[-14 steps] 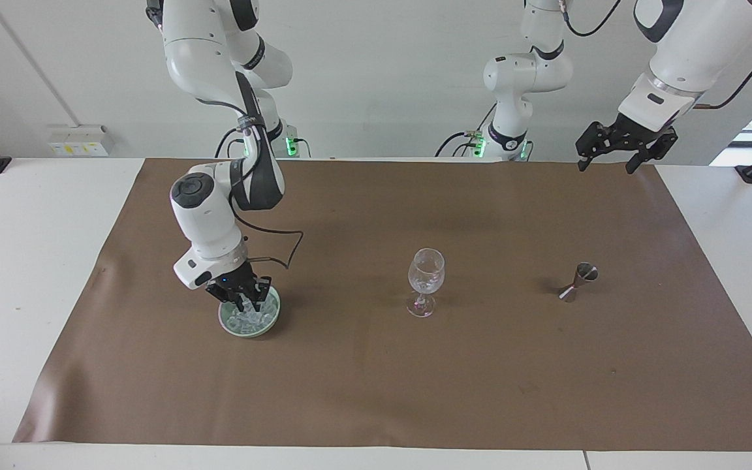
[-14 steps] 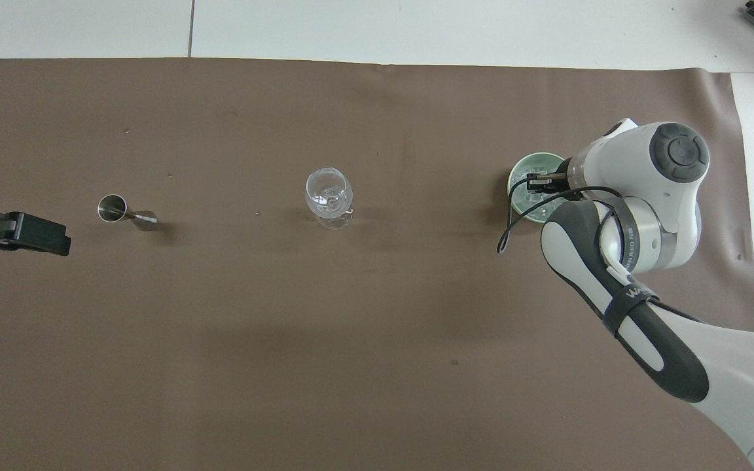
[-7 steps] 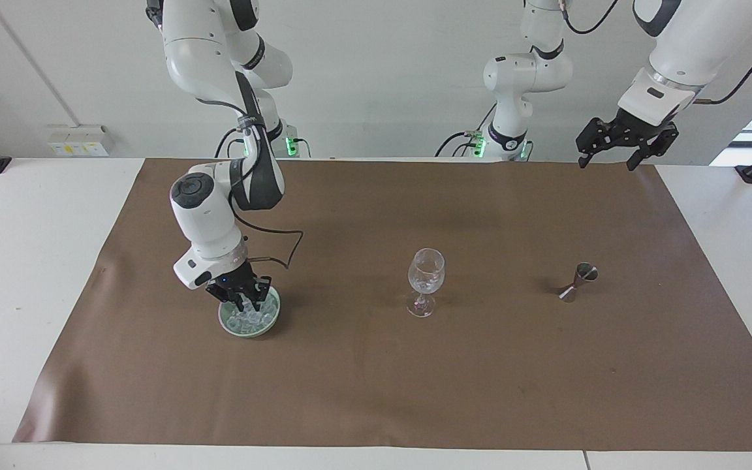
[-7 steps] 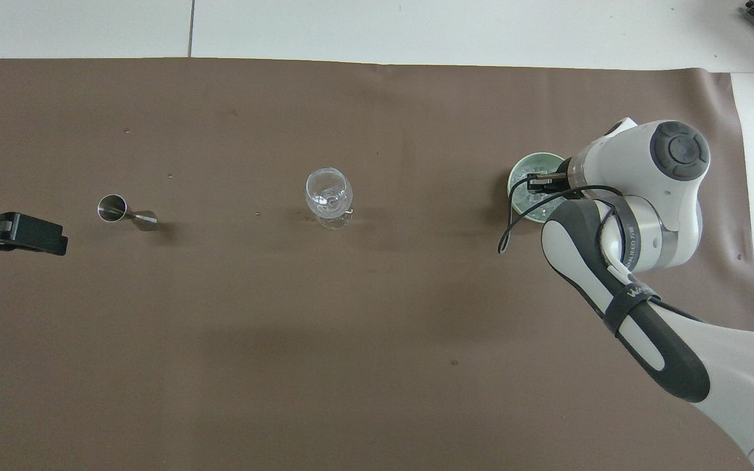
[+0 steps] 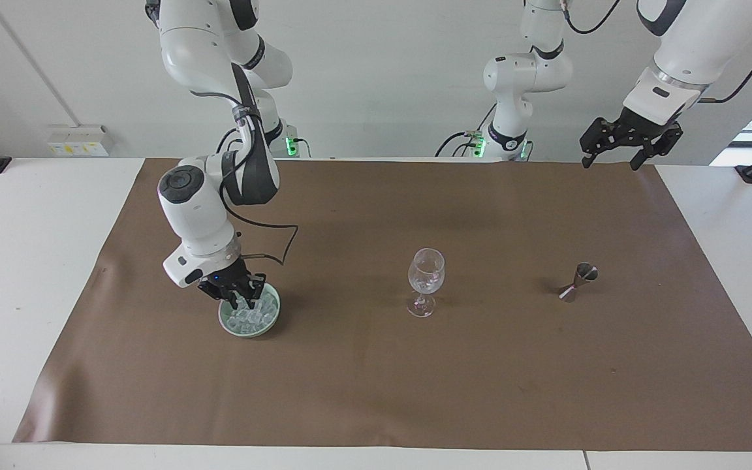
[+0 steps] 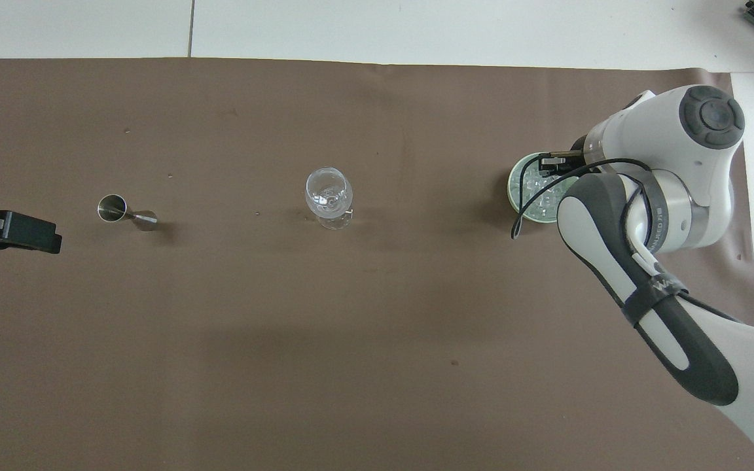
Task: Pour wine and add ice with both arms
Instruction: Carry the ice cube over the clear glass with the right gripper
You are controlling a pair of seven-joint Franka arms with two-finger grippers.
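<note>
A pale green bowl point(image 5: 226, 322) holding the ice point(image 5: 253, 316) stands toward the right arm's end of the brown mat. My right gripper point(image 5: 244, 301) hangs just over the ice point(image 6: 537, 195) with its fingertips partly open. I cannot make out whether a chunk sits between them. The bowl's rim point(image 6: 513, 186) shows beside the right gripper point(image 6: 549, 163) in the overhead view. A clear wine glass point(image 5: 425, 277) point(image 6: 329, 193) stands upright mid-mat. My left gripper point(image 5: 630, 145) point(image 6: 14, 230) is open and empty, held high over the left arm's end of the mat.
A small steel jigger point(image 5: 578, 281) point(image 6: 125, 212) stands on the mat toward the left arm's end, level with the glass. A black cable point(image 5: 278, 245) loops down from the right wrist beside the bowl. The brown mat point(image 5: 376, 391) covers most of the white table.
The right gripper has risen slightly out of the ice. The left gripper has drifted a little; both grippers keep their states.
</note>
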